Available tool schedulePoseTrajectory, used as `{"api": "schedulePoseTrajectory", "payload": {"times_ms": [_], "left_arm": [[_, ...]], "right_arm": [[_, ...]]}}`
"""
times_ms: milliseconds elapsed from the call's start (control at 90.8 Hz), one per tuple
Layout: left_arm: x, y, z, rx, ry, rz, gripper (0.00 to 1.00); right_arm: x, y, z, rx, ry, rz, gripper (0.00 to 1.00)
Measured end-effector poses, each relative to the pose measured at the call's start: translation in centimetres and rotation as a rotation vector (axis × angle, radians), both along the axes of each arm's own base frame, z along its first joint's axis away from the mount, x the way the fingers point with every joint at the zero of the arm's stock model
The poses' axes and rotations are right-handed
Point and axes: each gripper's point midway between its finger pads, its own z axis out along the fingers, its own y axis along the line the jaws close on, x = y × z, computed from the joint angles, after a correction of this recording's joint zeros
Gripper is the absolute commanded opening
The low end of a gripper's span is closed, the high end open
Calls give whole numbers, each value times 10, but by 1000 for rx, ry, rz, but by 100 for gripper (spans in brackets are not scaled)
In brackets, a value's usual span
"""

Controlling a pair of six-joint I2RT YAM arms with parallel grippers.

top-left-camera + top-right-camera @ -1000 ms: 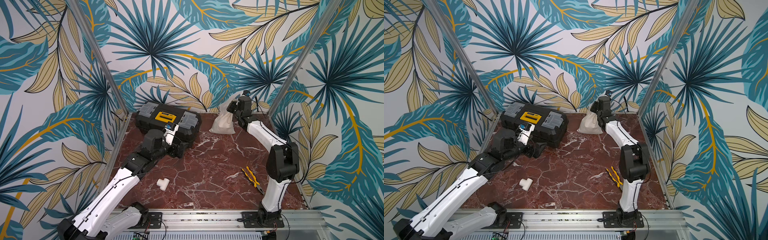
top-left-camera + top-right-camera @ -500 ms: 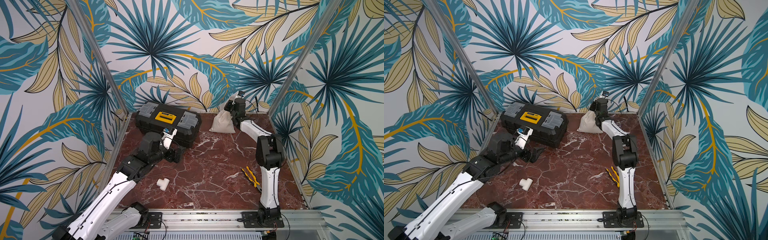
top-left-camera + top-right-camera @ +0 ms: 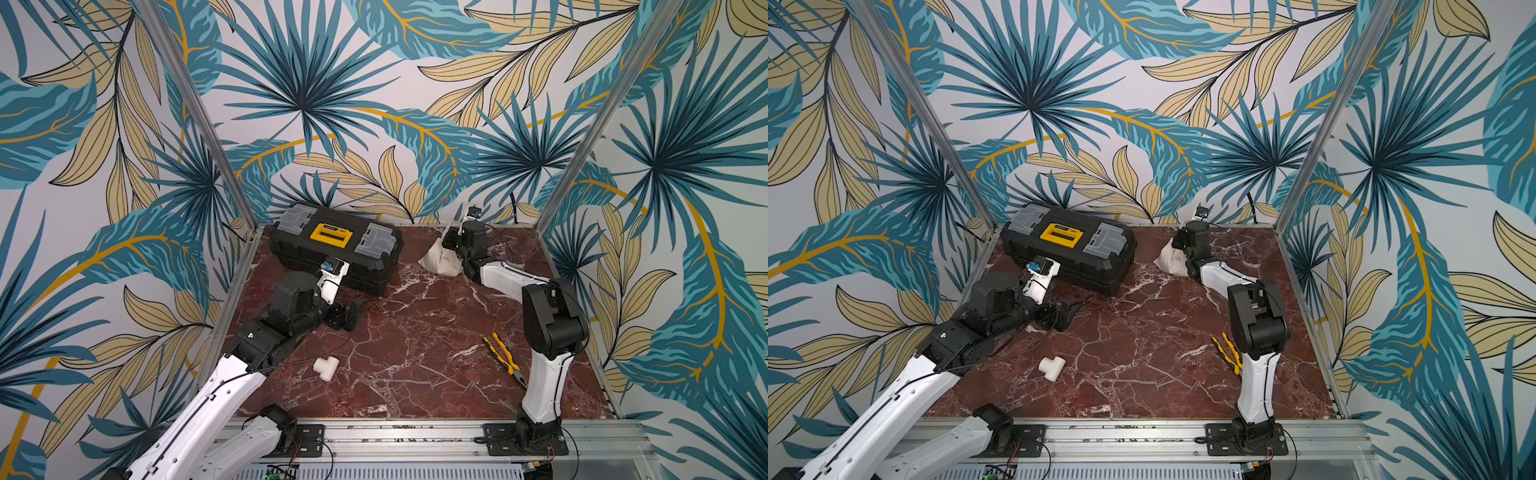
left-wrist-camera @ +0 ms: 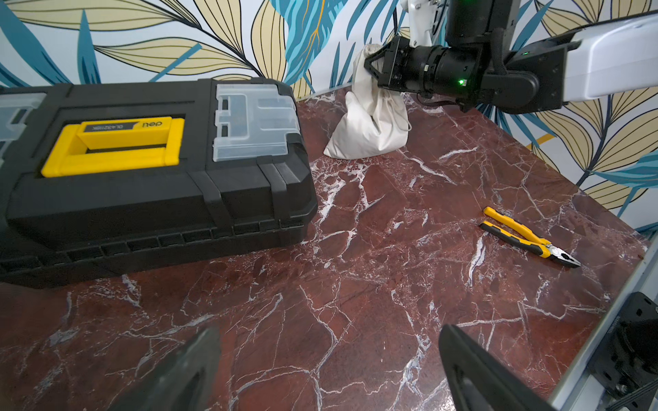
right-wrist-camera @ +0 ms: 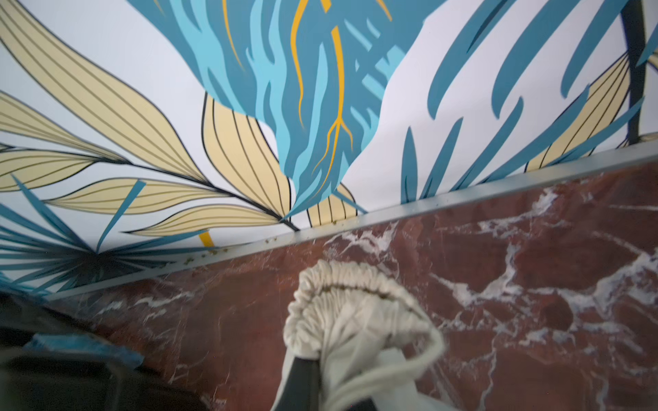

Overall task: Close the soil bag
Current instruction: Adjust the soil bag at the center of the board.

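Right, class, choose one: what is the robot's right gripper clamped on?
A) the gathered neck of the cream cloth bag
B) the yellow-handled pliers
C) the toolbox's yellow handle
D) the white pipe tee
A: in the left wrist view the right gripper is pinched shut on the soil bag just below its gathered hem.

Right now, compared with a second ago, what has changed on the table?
The right gripper, jaws shut on the soil bag at its neck, has dropped lower, carrying the neck down with it. The left gripper, jaws open, has drawn back from the toolbox toward the near edge. The toolbox, pipe tee and pliers stayed put.
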Motion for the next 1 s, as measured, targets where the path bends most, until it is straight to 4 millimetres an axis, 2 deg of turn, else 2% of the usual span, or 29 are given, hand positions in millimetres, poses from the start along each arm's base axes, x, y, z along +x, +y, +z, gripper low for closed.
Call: {"api": "schedulePoseTrajectory", "payload": {"times_ms": [88, 242, 419, 496, 551, 661, 870, 1002], "left_arm": [[1, -2, -2, -2, 5, -8, 100], [4, -6, -4, -1, 12, -20, 100], [7, -9, -5, -5, 12, -27, 100], [9, -10, -4, -9, 7, -28, 100], [10, -11, -3, -11, 3, -29, 100], [13, -13, -3, -15, -2, -31, 100], [24, -21, -7, -28, 4, -33, 100], [30, -24, -7, -39, 0, -30, 100]], "right_arm": [[0, 4, -12, 3, 33, 12, 0], [12, 8, -30, 12, 96, 29, 1], [9, 13, -40, 9, 164, 62, 49], [3, 15, -40, -2, 196, 85, 61], [-6, 16, -37, -23, 223, 113, 66], [-25, 12, -15, -61, 267, 146, 71], [-61, 6, 64, -84, 244, 219, 78], [-88, 5, 86, -79, 258, 274, 81]]}}
